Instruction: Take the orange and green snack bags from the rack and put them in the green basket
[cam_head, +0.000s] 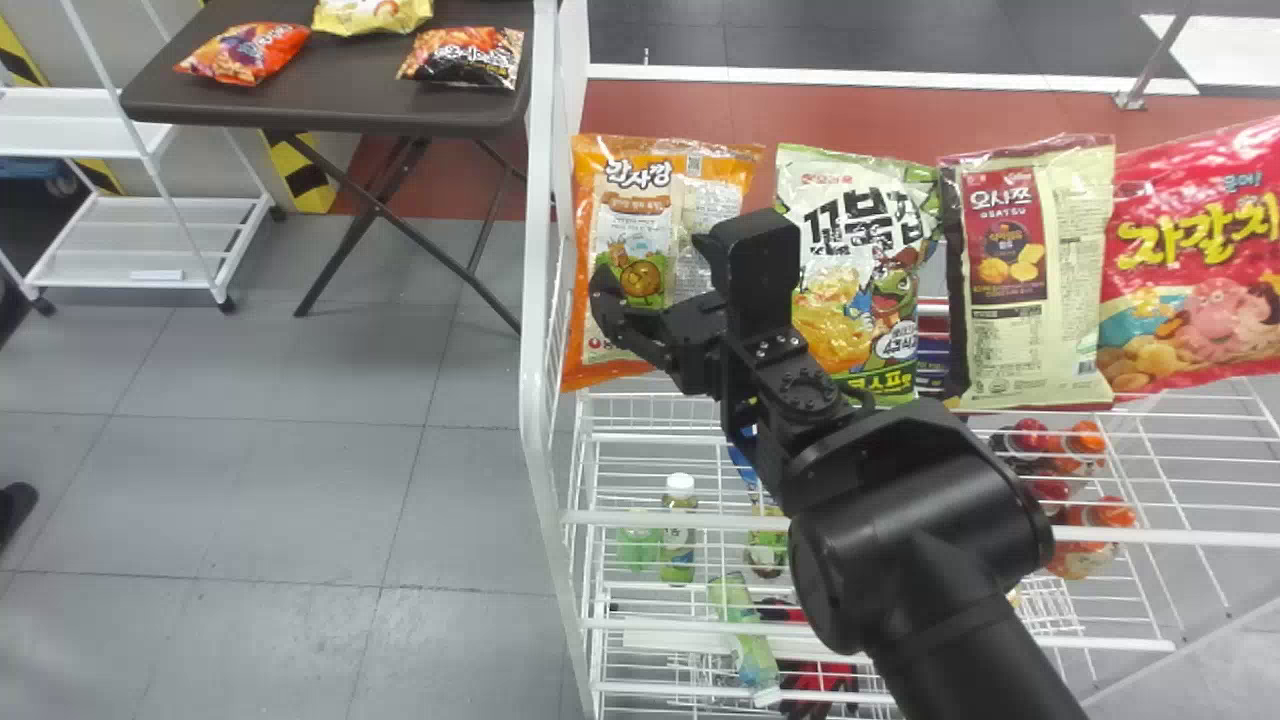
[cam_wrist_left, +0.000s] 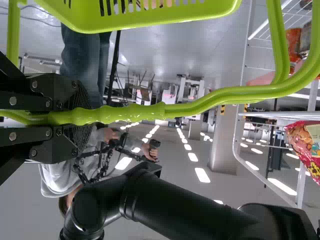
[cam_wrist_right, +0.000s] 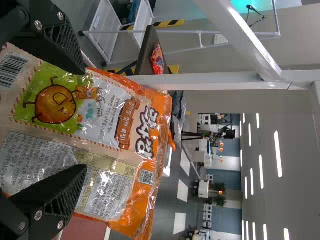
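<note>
The orange snack bag (cam_head: 590, 350) stands at the left end of the rack's upper shelf. Beside it stands the green snack bag (cam_head: 845, 390). My right gripper (cam_head: 655, 263) is at the front of the orange bag, its fingers apart. In the right wrist view, the same right gripper (cam_wrist_right: 82, 120) has both fingers in front of the printed face of the orange bag (cam_wrist_right: 112, 125); contact cannot be made out. In the left wrist view, my left gripper (cam_wrist_left: 75, 117) is closed around the handle of the green basket (cam_wrist_left: 150, 24).
A pale yellow bag (cam_head: 1035, 350) and a red bag (cam_head: 1190, 300) continue the shelf row. Bottles (cam_head: 678, 530) stand lower in the white rack (cam_head: 540, 300). A dark table (cam_head: 330, 100) with several snack bags and a white cart (cam_head: 140, 250) are at the back left.
</note>
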